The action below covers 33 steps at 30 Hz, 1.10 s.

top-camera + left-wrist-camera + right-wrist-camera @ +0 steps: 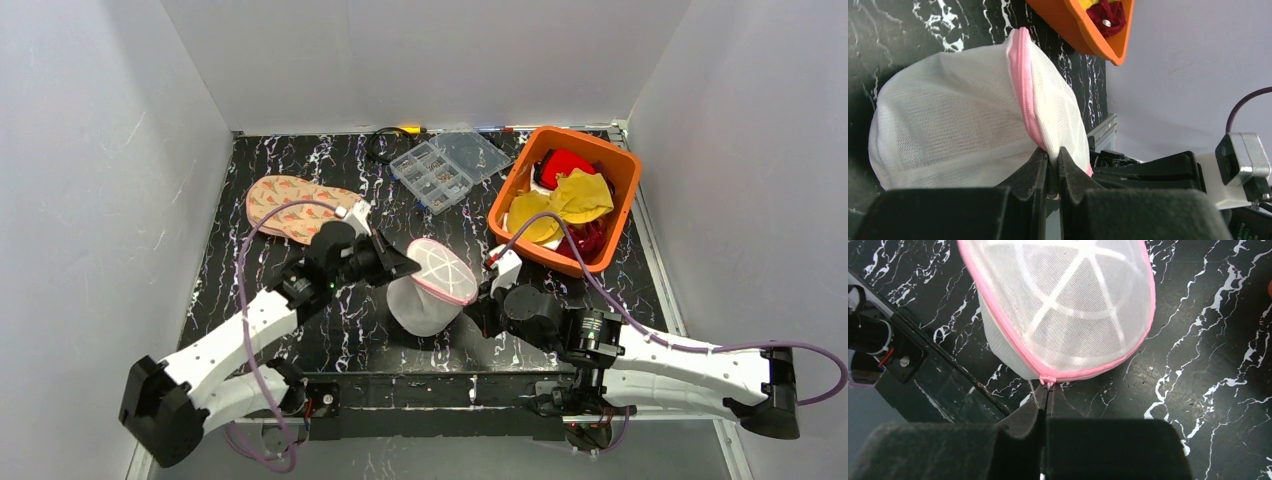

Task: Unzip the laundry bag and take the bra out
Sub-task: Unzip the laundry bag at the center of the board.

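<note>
Laundry bag (432,285) sits at centre of top view, zip not yet open. L jaws shut, pinching pink rim (1023,90); R jaws shut on zip pull (1048,381). Risk: if I tug R too hard, pull slips out; weak L pinch = bag drags along.

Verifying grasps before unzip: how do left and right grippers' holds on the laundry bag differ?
Grip point: left gripper pinches the pink zip rim; right gripper pinches the zip pull. Approach: left gripper from the left of the laundry bag, right gripper from its right. Shared: both jaws shut on the zip.
</note>
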Each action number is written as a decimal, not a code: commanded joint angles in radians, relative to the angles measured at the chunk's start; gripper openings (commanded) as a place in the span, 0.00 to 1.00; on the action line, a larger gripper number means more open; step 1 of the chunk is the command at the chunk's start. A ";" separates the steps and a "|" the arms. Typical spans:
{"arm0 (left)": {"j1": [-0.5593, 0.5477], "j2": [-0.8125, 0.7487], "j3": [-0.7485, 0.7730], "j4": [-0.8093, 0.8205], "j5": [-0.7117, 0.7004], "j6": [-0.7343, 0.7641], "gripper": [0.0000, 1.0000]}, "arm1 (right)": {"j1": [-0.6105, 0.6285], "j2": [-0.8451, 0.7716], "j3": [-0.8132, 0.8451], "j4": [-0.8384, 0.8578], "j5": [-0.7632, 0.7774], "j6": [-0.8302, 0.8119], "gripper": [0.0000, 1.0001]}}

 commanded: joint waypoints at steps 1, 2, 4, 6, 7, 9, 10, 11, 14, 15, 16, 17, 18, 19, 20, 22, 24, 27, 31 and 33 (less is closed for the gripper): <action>0.120 0.123 0.093 0.060 0.365 0.139 0.00 | 0.001 -0.012 0.040 -0.055 -0.014 -0.084 0.01; 0.126 0.151 0.107 0.041 0.399 0.163 0.00 | 0.000 -0.008 0.032 -0.047 -0.034 -0.085 0.01; 0.128 0.189 0.111 0.005 0.421 0.199 0.00 | 0.001 -0.005 -0.003 -0.014 -0.063 -0.068 0.01; 0.129 0.185 0.055 0.048 0.415 0.191 0.00 | 0.000 -0.004 -0.049 0.036 -0.093 -0.047 0.01; 0.131 0.179 0.022 0.071 0.403 0.184 0.00 | 0.000 -0.003 -0.076 0.064 -0.107 -0.033 0.01; 0.133 0.163 -0.045 0.085 0.377 0.174 0.00 | 0.000 0.006 -0.116 0.122 -0.129 -0.003 0.01; 0.133 0.151 -0.065 0.080 0.359 0.174 0.00 | 0.000 0.011 -0.134 0.155 -0.139 0.011 0.01; 0.133 0.136 -0.082 0.078 0.346 0.171 0.04 | -0.001 0.018 -0.149 0.183 -0.149 0.024 0.01; 0.133 0.073 -0.112 0.051 0.302 0.156 0.36 | 0.001 0.035 -0.174 0.260 -0.155 0.054 0.01; 0.133 0.045 -0.111 0.016 0.281 0.155 0.50 | 0.000 0.042 -0.175 0.274 -0.156 0.062 0.01; 0.133 0.014 -0.107 -0.048 0.259 0.152 0.58 | 0.000 0.049 -0.174 0.309 -0.157 0.071 0.01; 0.132 -0.032 -0.102 -0.090 0.237 0.142 0.63 | 0.000 0.057 -0.173 0.329 -0.159 0.080 0.01; 0.132 -0.071 -0.099 -0.135 0.216 0.130 0.68 | 0.000 0.066 -0.171 0.346 -0.163 0.088 0.01; 0.130 -0.110 -0.098 -0.170 0.198 0.115 0.72 | 0.000 0.076 -0.169 0.363 -0.164 0.102 0.01; 0.128 -0.148 -0.102 -0.201 0.183 0.097 0.76 | 0.000 0.087 -0.167 0.377 -0.164 0.112 0.01; 0.119 -0.226 -0.123 -0.245 0.157 0.051 0.94 | 0.002 0.114 -0.154 0.395 -0.163 0.127 0.01; 0.092 -0.296 -0.156 -0.254 0.131 -0.012 0.98 | 0.002 0.142 -0.135 0.408 -0.167 0.133 0.01; 0.001 -0.342 -0.185 -0.252 0.045 -0.104 0.98 | 0.003 0.181 -0.105 0.418 -0.171 0.134 0.01; -0.150 -0.287 -0.174 -0.192 -0.087 -0.171 0.92 | 0.004 0.216 -0.081 0.437 -0.176 0.140 0.01; -0.197 -0.225 -0.163 -0.138 -0.128 -0.197 0.80 | 0.003 0.230 -0.072 0.448 -0.180 0.144 0.01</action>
